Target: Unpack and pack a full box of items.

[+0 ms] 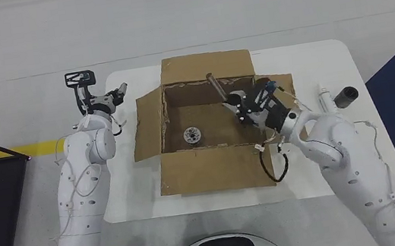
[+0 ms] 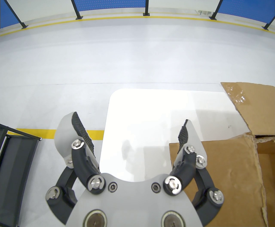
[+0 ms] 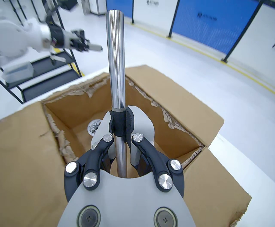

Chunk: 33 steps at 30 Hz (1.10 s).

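Steel rod [image 3: 115, 64], clamped in right hand [image 3: 121, 124], lower end hidden.

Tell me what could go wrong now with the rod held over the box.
1. The right gripper pinches the smooth metal rod between narrow pads, with a long stretch sticking out beyond them, so it may swivel or slip.
2. The rod's far end lies near the box wall and might snag the torn cardboard edge when moved.
3. If it drops, it could strike the round metal part on the box floor.
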Each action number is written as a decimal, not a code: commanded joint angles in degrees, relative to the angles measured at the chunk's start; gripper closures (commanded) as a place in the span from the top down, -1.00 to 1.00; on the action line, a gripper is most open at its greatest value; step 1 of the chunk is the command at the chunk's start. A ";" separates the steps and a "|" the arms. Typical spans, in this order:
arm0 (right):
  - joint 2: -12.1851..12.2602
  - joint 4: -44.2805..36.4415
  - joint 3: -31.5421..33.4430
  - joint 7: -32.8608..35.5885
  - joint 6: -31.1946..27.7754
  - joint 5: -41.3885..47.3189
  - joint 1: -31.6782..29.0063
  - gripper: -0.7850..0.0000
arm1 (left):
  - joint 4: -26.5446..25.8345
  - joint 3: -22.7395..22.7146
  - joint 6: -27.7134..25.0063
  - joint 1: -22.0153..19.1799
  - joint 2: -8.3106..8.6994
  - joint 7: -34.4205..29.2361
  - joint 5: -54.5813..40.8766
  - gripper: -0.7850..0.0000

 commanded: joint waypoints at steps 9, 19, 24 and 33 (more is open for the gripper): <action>1.09 -8.97 15.15 -18.87 -1.54 -3.10 -19.23 -1.00 | 0.00 -0.02 0.00 0.00 0.00 0.00 -0.01 1.00; 0.27 -8.82 27.01 -31.48 4.66 4.39 -33.83 -1.00 | 0.00 -0.02 0.00 0.00 0.00 0.00 -0.01 1.00; 0.00 -5.15 30.71 -28.40 3.93 14.80 -36.07 -1.00 | 0.00 -0.02 0.00 0.00 0.00 0.00 -0.01 1.00; -0.41 1.13 36.15 -20.71 4.42 32.27 -38.61 -1.00 | 0.00 -0.02 0.00 0.00 0.00 0.00 -0.01 1.00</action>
